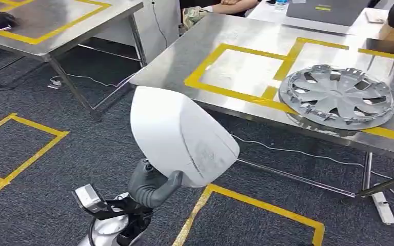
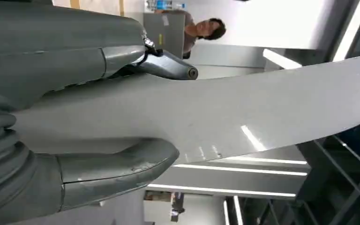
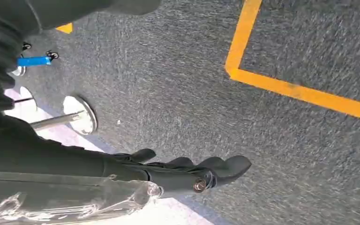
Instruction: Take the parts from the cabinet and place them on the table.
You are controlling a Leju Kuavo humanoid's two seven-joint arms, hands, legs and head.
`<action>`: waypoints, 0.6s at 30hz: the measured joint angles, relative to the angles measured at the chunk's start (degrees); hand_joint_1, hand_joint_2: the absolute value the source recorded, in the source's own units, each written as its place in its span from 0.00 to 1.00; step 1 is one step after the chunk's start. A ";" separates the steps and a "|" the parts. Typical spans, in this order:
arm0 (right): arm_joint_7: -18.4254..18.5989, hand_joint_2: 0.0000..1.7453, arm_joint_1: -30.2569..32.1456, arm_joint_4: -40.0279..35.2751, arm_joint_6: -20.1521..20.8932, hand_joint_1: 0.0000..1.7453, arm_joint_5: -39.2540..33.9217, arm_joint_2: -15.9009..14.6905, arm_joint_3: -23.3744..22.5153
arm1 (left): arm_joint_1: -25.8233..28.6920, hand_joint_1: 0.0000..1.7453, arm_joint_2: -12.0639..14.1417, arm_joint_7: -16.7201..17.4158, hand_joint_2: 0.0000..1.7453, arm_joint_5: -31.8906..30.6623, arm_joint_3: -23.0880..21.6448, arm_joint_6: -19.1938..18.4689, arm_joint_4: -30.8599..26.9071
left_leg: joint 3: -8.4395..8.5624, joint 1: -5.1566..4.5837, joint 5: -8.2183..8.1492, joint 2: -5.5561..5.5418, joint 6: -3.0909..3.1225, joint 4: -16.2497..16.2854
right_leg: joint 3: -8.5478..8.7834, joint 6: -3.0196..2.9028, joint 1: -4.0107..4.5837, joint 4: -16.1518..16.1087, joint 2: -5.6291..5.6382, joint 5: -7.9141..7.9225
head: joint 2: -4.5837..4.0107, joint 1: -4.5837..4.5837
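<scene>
My left hand (image 1: 151, 187) grips a large white curved shell part (image 1: 182, 136) from below and holds it up over the carpet, short of the near edge of the steel table (image 1: 195, 46). In the left wrist view the thumb (image 2: 117, 171) and fingers (image 2: 168, 65) clamp the white part (image 2: 262, 108) on both sides. A silver wheel cover (image 1: 337, 96) lies flat on the table, at its right, across yellow tape lines. My right hand (image 3: 183, 171) hangs above the carpet, its dark fingers stretched out with nothing in them.
A second steel table (image 1: 56, 20) stands at the upper left. Yellow tape squares (image 1: 25, 148) mark the grey carpet. A power strip (image 1: 383, 205) and cables lie under the near table. A person (image 1: 225, 6) sits at its far side.
</scene>
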 joint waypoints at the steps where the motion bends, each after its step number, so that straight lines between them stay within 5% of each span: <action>1: 0.02 1.00 0.07 0.00 0.02 0.00 0.00 0.00 0.02 | -0.02 1.00 0.00 0.00 1.00 0.02 -0.02 0.00 0.00 | 0.14 0.09 -0.03 0.67 -0.29 -0.18 | -0.15 -0.36 0.09 -0.03 0.69 0.03 | 0.00 0.00; 2: 0.09 1.00 0.06 0.00 0.13 0.00 0.00 0.06 0.00 | -0.05 1.00 -0.09 0.06 1.00 0.02 -0.02 -0.02 0.00 | 0.21 0.13 -0.49 0.90 -0.86 -0.16 | 0.17 -0.83 -0.34 -0.42 1.48 0.31 | 0.00 0.02; 3: 0.31 1.00 0.15 0.00 0.15 0.00 0.00 0.07 0.00 | -0.11 1.00 -0.11 0.18 1.00 0.00 -0.04 -0.07 0.00 | 0.05 0.32 -1.55 -1.54 -1.22 1.02 | 0.19 -1.03 -0.54 -0.47 1.99 0.38 | 0.00 -0.11; 5: 0.33 1.00 -0.13 0.00 0.15 0.00 0.00 0.04 0.00 | -0.07 1.00 0.00 0.26 1.00 0.02 0.00 -0.17 0.02 | -3.79 0.57 -6.17 -4.39 -1.56 9.24 | -0.01 -1.51 -0.70 -0.47 3.27 0.50 | 0.00 -0.31; 7: 0.35 1.00 -0.02 0.00 0.20 0.00 0.02 0.09 0.00 | 0.06 1.00 0.17 0.33 1.00 0.02 0.04 -0.17 0.04 | -8.07 0.59 -8.98 -4.92 -1.66 17.43 | -0.18 -1.56 -0.71 -0.47 4.72 0.53 | 0.00 -0.33; 8: 0.39 1.00 0.14 0.00 0.22 0.00 0.00 0.11 0.00 | 0.06 1.00 0.17 0.35 1.00 0.02 0.07 -0.17 0.07 | -8.52 0.59 -8.33 -4.94 -1.59 17.89 | -0.16 -1.52 -0.74 -0.47 5.43 0.56 | 0.00 -0.28; 10: 0.46 1.00 0.22 0.00 0.33 0.00 0.00 0.11 0.00 | 0.02 1.00 0.15 0.42 1.00 0.02 0.07 -0.17 0.07 | -6.07 0.69 -3.53 -5.22 -1.39 12.10 | -0.11 -1.28 -0.88 -0.45 7.10 0.71 | 0.00 -0.28; 11: 0.46 1.00 0.13 0.00 0.37 0.00 0.00 0.11 0.00 | 0.01 1.00 0.11 0.52 1.00 0.02 0.04 -0.17 0.07 | -3.42 0.89 -0.66 -6.47 -1.33 6.68 | -0.09 -1.05 -1.02 -0.45 7.96 0.82 | 0.00 -0.31; 12: 0.44 1.00 0.06 0.00 0.39 0.00 0.00 0.11 0.00 | 0.00 1.00 0.09 0.55 1.00 0.02 0.07 -0.17 0.07 | -1.55 1.25 0.76 -8.90 -1.41 2.84 | -0.19 -0.74 -1.08 -0.45 8.59 0.90 | 0.00 -0.33; 13: 0.46 1.00 -0.11 0.00 0.46 0.00 0.00 0.11 0.00 | -0.02 1.00 0.04 0.55 1.00 0.02 0.04 -0.20 0.07 | -0.54 1.56 0.23 -10.62 -1.24 0.30 | -0.69 -0.30 -0.70 0.08 9.33 0.84 | 0.00 -0.39; 17: 0.72 1.00 0.58 0.00 0.46 0.00 0.00 0.07 0.00 | -0.05 1.00 -0.07 0.63 1.00 0.04 0.02 -0.26 0.11 | -0.79 1.44 0.59 -8.36 0.35 0.10 | -1.68 1.32 -1.35 -0.92 11.45 1.71 | 0.00 -0.44; 18: 0.76 1.00 0.68 0.00 0.06 0.00 -0.02 0.07 0.00 | -0.09 1.00 -0.13 0.63 1.00 0.04 0.00 -0.33 0.11 | -0.71 1.47 0.71 -7.72 0.64 0.04 | -1.89 1.31 -1.13 -0.16 8.89 1.09 | 0.00 -0.26</action>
